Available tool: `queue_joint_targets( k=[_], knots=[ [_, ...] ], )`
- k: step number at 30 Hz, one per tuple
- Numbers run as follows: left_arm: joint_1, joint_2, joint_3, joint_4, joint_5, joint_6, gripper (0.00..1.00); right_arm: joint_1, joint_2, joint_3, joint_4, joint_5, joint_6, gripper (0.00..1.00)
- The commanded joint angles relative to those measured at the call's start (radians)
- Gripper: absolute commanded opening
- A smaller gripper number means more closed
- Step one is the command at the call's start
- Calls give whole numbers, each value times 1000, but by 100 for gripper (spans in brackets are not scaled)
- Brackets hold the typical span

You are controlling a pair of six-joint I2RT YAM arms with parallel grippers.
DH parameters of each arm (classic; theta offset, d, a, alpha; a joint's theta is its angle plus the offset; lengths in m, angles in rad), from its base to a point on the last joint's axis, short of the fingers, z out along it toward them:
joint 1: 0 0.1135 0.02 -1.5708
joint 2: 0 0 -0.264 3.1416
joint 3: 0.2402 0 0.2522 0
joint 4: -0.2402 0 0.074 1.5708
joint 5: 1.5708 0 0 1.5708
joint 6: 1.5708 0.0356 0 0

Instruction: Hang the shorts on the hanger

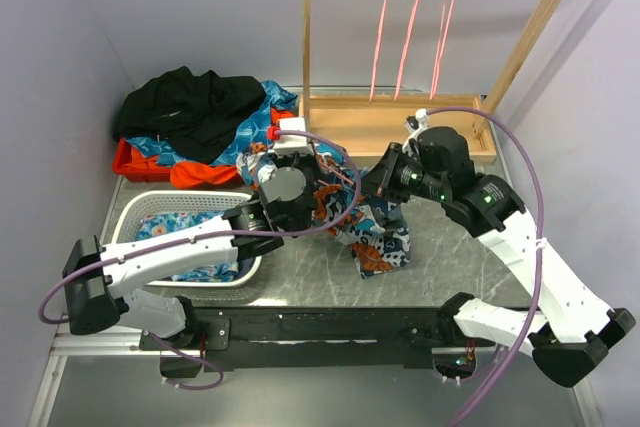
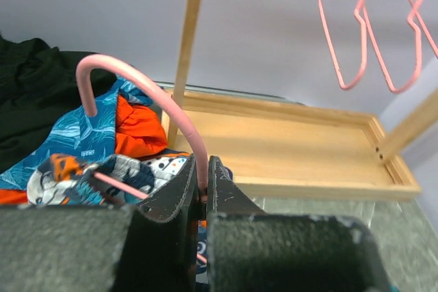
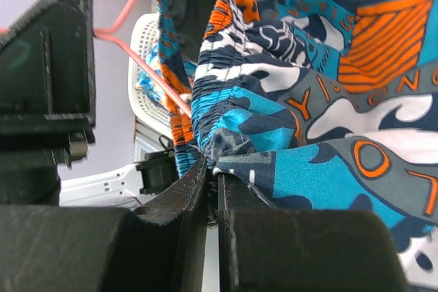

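Observation:
The shorts, printed in teal, orange, white and navy, hang between my two grippers above the table's middle. My left gripper is shut on the pink hanger just below its curved hook; it sits by the shorts' top edge in the top view. My right gripper is shut on the elastic waistband of the shorts; in the top view it is at their right edge. A pink hanger wire runs into the waist opening.
A wooden rack with a tray base stands at the back; three pink hangers hang from its top bar. A pile of black, orange and blue clothes lies back left. A white basket with cloth sits front left.

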Motion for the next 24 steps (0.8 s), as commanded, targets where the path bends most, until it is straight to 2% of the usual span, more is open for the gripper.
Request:
queue_joint_targets(
  k=[1,3,4,5,7,9,10,14,18,21,24],
  knots=[
    [-26,-56,122,-134,78,-8,1,-18,6,88,35,-24,-39,0],
    [-26,-59,164,-191,130,8,1,-21,-10,120,12,-18,-79,8],
    [-27,-57,211,-261,151,2,1,-21,-33,132,6,-11,-93,28],
    [-29,-57,231,-291,199,4,1,-22,-44,163,-1,-11,-124,38],
    [-33,-40,298,-347,225,-1,1,-22,-81,197,-4,-34,-170,57],
    [-41,-16,346,-436,248,5,1,-22,-115,226,-13,-33,-242,66],
    [-53,-7,393,-470,251,8,1,-21,-153,226,-17,-31,-269,78],
    [-78,36,492,-599,277,36,1,-19,-268,162,-44,10,-423,80],
    [-105,73,539,-696,299,32,1,-21,-337,112,-79,12,-498,78],
    [-118,85,527,-707,325,19,1,-19,-357,48,-79,-54,-515,71],
    [-119,93,514,-702,346,4,1,-9,-397,-23,-65,-40,-529,70]
  ],
)
